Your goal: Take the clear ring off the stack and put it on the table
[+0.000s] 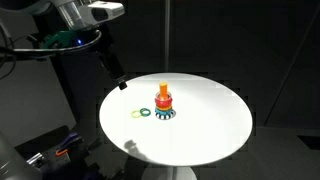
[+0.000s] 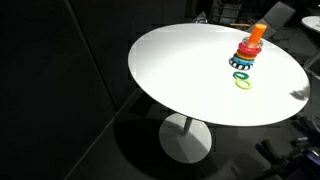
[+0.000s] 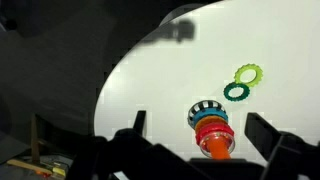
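The stack point(image 1: 164, 100) stands near the middle of the round white table point(image 1: 215, 125) and shows in both exterior views point(image 2: 247, 50). In the wrist view the stack point(image 3: 208, 124) has a black-and-white striped base, a blue and a red ring, and an orange peg. The clear ring point(image 3: 226, 141) shows as a faint outline round the peg, above the red ring. My gripper point(image 3: 197, 118) is open and empty, its fingers spread wide either side of the stack, well above it. In an exterior view my gripper point(image 1: 121, 83) hangs over the table's edge.
A green ring point(image 3: 237, 92) and a yellow ring point(image 3: 248, 74) lie flat on the table beside the stack, and both show in both exterior views: green point(image 1: 146, 114) point(image 2: 241, 76), yellow point(image 1: 134, 113) point(image 2: 243, 86). The surroundings are dark.
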